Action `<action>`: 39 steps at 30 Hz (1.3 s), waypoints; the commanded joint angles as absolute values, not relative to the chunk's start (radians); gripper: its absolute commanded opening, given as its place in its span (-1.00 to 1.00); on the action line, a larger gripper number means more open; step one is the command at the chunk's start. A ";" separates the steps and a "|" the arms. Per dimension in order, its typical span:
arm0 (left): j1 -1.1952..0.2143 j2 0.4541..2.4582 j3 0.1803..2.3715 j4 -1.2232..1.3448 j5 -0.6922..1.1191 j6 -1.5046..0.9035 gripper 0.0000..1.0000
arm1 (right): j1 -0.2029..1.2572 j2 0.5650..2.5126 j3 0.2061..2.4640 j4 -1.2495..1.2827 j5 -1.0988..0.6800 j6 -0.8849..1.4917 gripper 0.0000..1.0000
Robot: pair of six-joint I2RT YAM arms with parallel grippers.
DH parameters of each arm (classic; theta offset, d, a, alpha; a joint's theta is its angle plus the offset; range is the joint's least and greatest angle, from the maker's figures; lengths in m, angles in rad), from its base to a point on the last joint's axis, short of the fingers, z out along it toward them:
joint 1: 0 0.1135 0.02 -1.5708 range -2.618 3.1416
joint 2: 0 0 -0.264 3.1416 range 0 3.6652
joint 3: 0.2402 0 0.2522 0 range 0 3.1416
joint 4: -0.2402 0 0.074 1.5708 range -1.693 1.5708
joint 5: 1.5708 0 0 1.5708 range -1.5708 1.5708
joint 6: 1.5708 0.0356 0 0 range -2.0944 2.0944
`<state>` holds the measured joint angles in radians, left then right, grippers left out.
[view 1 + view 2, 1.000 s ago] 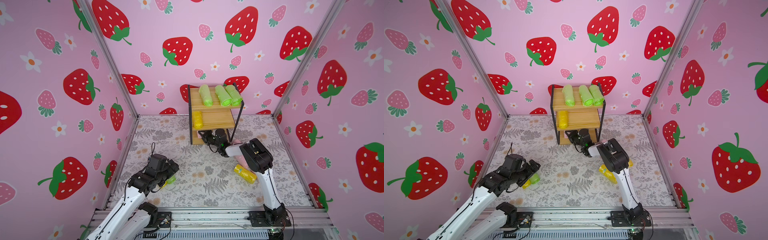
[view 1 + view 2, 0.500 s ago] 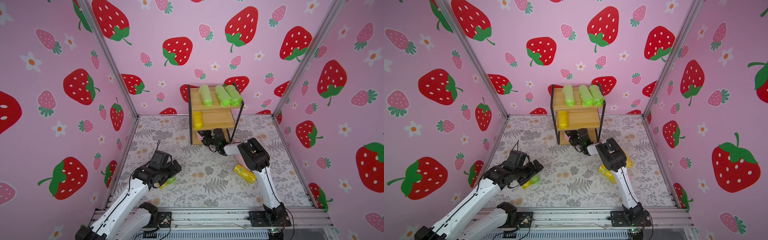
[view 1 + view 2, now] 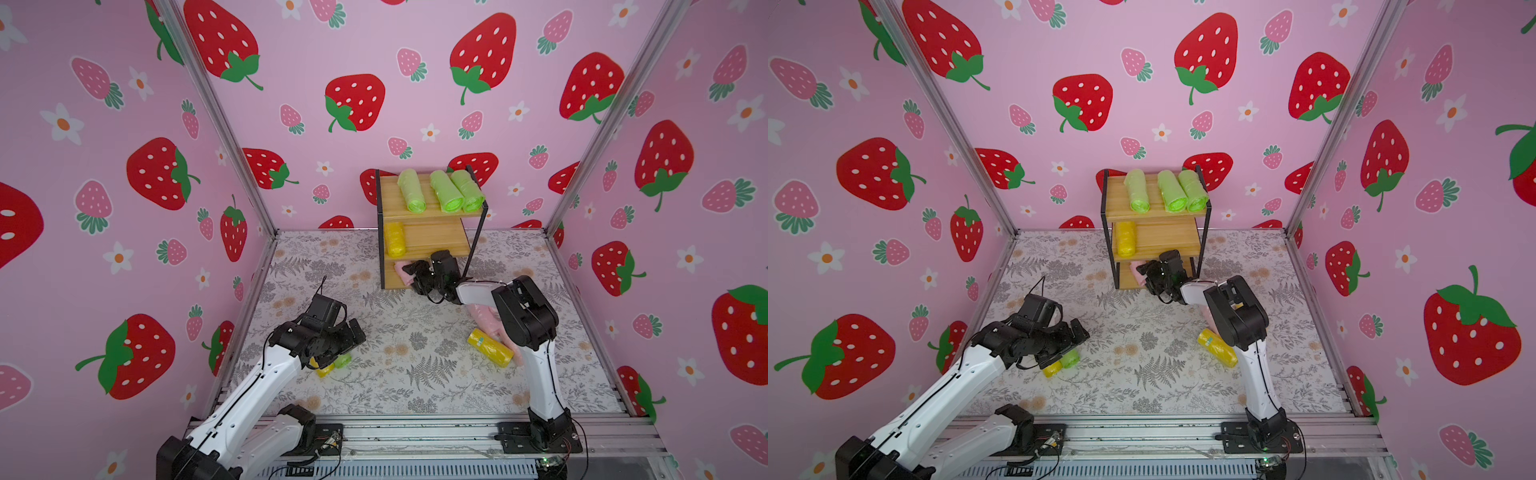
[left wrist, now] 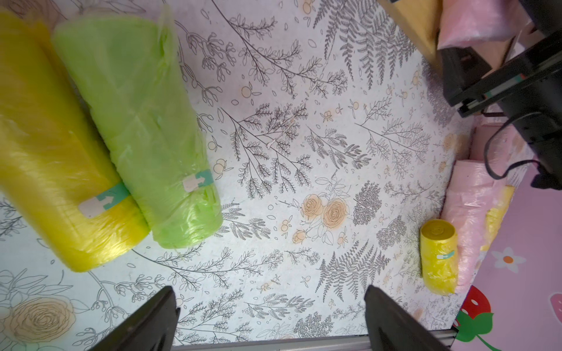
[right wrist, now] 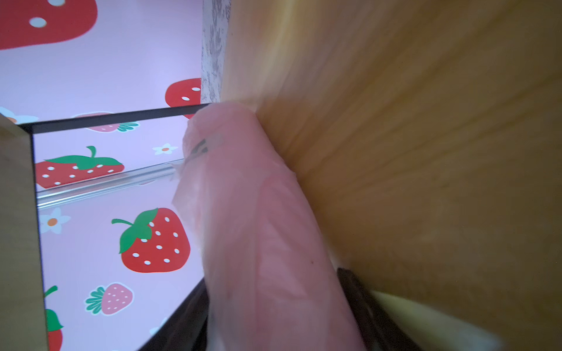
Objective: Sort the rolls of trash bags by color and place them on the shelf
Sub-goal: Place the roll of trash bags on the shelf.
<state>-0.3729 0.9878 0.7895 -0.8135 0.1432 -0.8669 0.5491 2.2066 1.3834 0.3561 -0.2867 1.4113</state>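
The shelf (image 3: 436,239) stands at the back wall. Three light green rolls (image 3: 444,192) lie on its top board and one yellow roll (image 3: 395,240) on the middle board. My right gripper (image 5: 270,279) reaches into the bottom tier. It is open, and a pale pink roll (image 5: 258,212) lies on the bottom board (image 5: 425,182) between its fingers. My left gripper (image 4: 270,291) hangs open and empty over the mat. A yellow roll (image 4: 60,158) and a green roll (image 4: 143,121) lie side by side just beyond it.
On the mat under my right arm (image 3: 523,316) lie a yellow roll (image 3: 490,348) and pink rolls (image 3: 484,316); the left wrist view shows them as the yellow roll (image 4: 439,258) and the pink rolls (image 4: 468,206). Pink strawberry walls close in three sides. A metal rail (image 3: 415,432) runs along the front.
My right gripper's jaws have widened around the pink roll inside the bottom tier. My left arm has shifted slightly farther in over the yellow and green rolls.
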 commanded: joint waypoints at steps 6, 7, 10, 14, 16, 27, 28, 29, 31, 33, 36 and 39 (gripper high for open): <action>-0.367 0.961 0.819 -0.871 0.031 -0.879 1.00 | 0.577 2.137 1.414 -0.002 -0.173 1.161 0.30; -0.367 0.959 0.815 -0.871 0.021 -0.882 0.99 | 0.580 2.134 1.413 -0.019 -0.169 1.140 0.30; -0.367 0.951 0.803 -0.867 0.002 -0.891 0.98 | 0.580 2.124 1.391 -0.023 -0.157 1.113 0.30; -0.367 0.944 0.789 -0.861 -0.011 -0.906 0.98 | 0.589 2.117 1.412 -0.109 -0.106 1.042 0.30; -0.368 0.936 0.781 -0.852 -0.014 -0.917 0.98 | 0.591 2.117 1.411 -0.116 -0.110 1.024 0.30; -0.361 0.925 0.790 -0.860 0.008 -0.872 0.99 | 0.593 1.994 1.223 0.075 -0.241 0.964 0.40; -0.354 0.933 0.791 -0.861 0.013 -0.868 0.99 | 0.594 1.979 1.206 0.075 -0.253 0.951 0.44; -0.345 0.941 0.791 -0.864 0.017 -0.863 0.99 | 0.594 1.962 1.192 0.075 -0.260 0.943 0.46; -0.322 0.972 0.796 -0.871 0.027 -0.848 0.99 | 0.594 1.920 1.150 0.075 -0.269 0.925 0.50; -0.288 1.007 0.804 -0.879 0.041 -0.825 0.99 | 0.594 1.871 1.103 0.074 -0.276 0.913 0.51; -0.239 1.067 0.825 -0.888 0.058 -0.780 0.99 | 0.597 1.786 1.028 0.074 -0.305 0.893 0.51; -0.202 1.129 0.855 -0.896 0.058 -0.738 1.00 | 0.612 1.688 0.949 0.054 -0.318 0.854 0.49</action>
<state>-0.2291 1.0966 0.7967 -0.8597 0.0452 -0.8047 0.5961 1.7641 0.9977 0.0776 -0.2848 0.9123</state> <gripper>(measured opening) 0.997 0.748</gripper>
